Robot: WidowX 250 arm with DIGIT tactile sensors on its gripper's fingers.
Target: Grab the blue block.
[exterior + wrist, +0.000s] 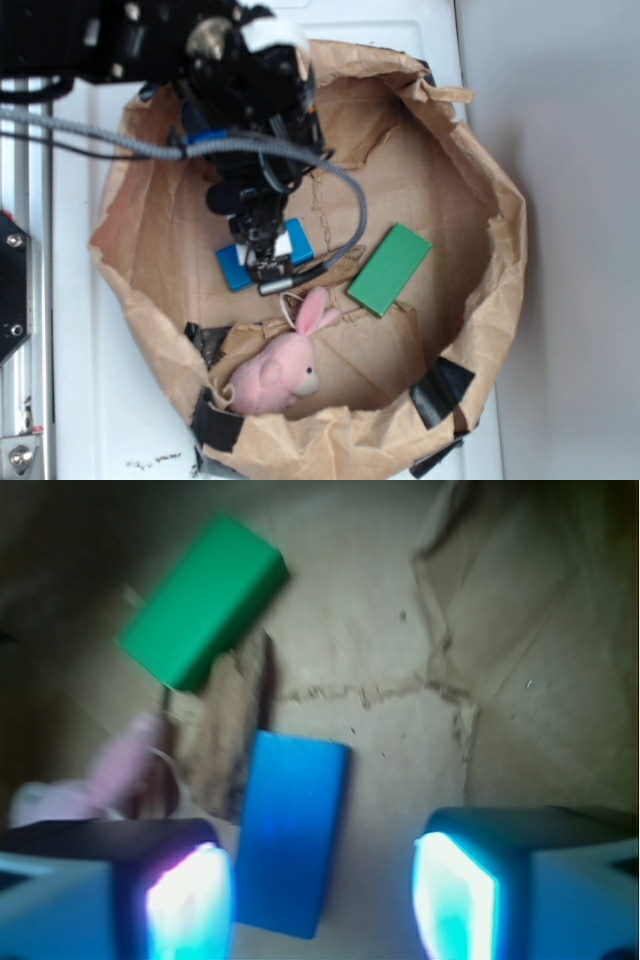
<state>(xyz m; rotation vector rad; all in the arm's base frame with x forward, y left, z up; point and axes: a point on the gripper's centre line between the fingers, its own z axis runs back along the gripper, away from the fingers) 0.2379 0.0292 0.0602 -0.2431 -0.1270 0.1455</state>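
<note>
Three things lie on the floor of a rolled-down paper bag (470, 160) in the exterior view: the green block (390, 268) at right, a pink plush bunny (280, 370) nearer, and the blue block (236, 268) left of centre, half hidden under the gripper (268, 262).

Wrist view: the blue block (290, 832) is a smooth flat slab just beside the left pad (190, 900), the jaws spread wide; the green block (205, 600) lies beyond, apart.

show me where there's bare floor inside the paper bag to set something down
The widest bare patch lies beyond the green block, toward the bag's rim and its upper flaps. A smaller patch sits between the green block and the pink bunny. It is crowded around the blue block, under the gripper.
</note>
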